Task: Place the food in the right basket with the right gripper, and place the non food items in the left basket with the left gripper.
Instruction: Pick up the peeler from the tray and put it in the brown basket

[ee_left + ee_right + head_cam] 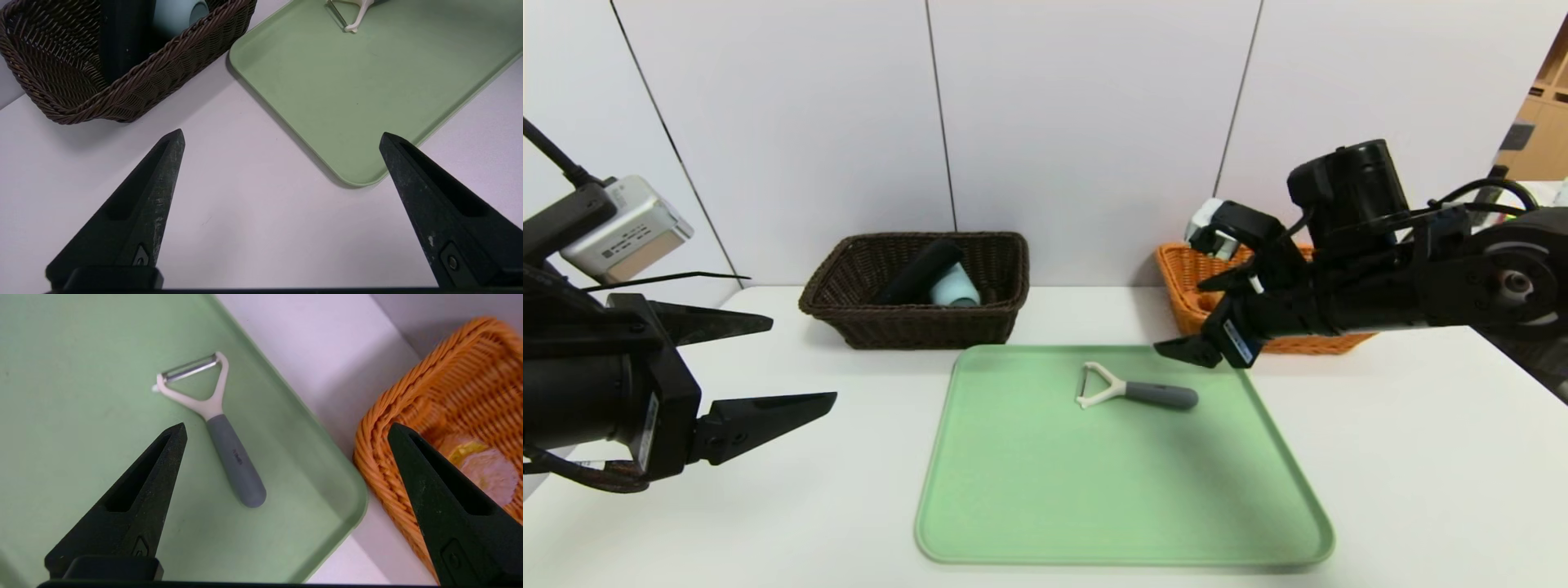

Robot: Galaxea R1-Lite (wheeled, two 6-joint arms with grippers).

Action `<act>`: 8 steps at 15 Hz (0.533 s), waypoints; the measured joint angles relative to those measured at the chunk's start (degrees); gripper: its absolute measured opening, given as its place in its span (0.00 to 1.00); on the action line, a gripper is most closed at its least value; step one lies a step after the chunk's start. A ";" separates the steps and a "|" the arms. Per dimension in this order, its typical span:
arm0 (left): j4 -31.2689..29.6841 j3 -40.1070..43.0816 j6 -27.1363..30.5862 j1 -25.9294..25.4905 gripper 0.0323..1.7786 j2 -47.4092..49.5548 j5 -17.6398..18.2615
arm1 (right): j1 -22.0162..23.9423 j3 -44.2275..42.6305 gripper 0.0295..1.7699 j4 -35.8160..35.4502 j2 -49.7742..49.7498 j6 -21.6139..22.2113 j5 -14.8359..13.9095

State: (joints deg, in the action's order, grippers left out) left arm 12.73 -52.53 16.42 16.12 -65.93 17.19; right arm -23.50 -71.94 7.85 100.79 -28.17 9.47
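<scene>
A white peeler [1131,392] [216,416] with a grey handle lies on the far part of the green tray [1045,490]. The dark brown left basket [931,327] [122,94] holds a blue-grey cup [956,287] [175,14] and a black pouch [919,273] [126,36]. Inside the orange right basket [1176,282] [388,416] lies the bun [488,473]. My right gripper [1184,317] [287,426] hovers open and empty over the tray's far right corner, between peeler handle and orange basket. My left gripper [800,360] [282,134] hangs open and empty above the table, left of the tray.
Both baskets stand against the white back wall, the tray [347,102] [61,375] in front between them. White tabletop [1421,457] lies around the tray. In the head view my right arm covers much of the orange basket.
</scene>
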 joint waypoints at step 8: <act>0.02 0.07 0.02 0.00 0.95 0.05 0.76 | -0.80 -16.74 0.96 28.70 5.46 -4.79 -6.30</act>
State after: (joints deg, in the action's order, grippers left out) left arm 12.75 -52.46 16.45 16.12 -65.88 17.94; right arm -24.31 -88.67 36.55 106.25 -32.96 3.17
